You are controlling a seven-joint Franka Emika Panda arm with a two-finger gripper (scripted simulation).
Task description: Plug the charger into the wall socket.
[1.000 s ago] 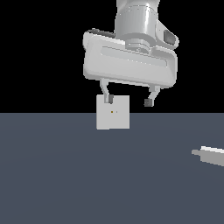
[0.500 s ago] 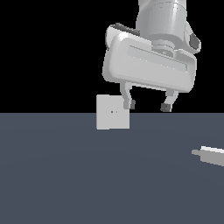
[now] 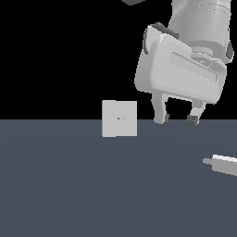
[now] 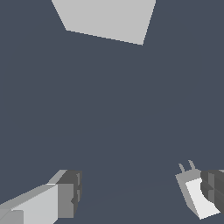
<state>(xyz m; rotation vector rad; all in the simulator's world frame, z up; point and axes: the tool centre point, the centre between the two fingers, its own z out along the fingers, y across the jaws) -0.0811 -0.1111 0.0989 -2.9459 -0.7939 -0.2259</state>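
The wall socket (image 3: 119,119) is a flat upright light-grey square plate with a tiny yellowish dot at its centre, standing on the dark floor at the centre of the exterior view; in the wrist view the wall socket (image 4: 106,18) shows as a grey slab. The charger (image 3: 223,165), a small grey block with a white top and a narrow stub pointing toward the exterior view's left, lies at the exterior view's right edge. My gripper (image 3: 177,119) hangs open above the floor between them, holding nothing. In the wrist view the charger (image 4: 195,195) lies beside one dark fingertip (image 4: 213,187), prongs showing.
A dark blue-grey floor (image 3: 92,185) carries both things. Behind it the background is black. The large white gripper body (image 3: 183,69) fills the upper part of the exterior view's right.
The gripper has travelled toward the exterior view's right, from in front of the wall socket to a spot nearer the charger, and has come lower. Its fingers stay open. Socket and charger have not moved.
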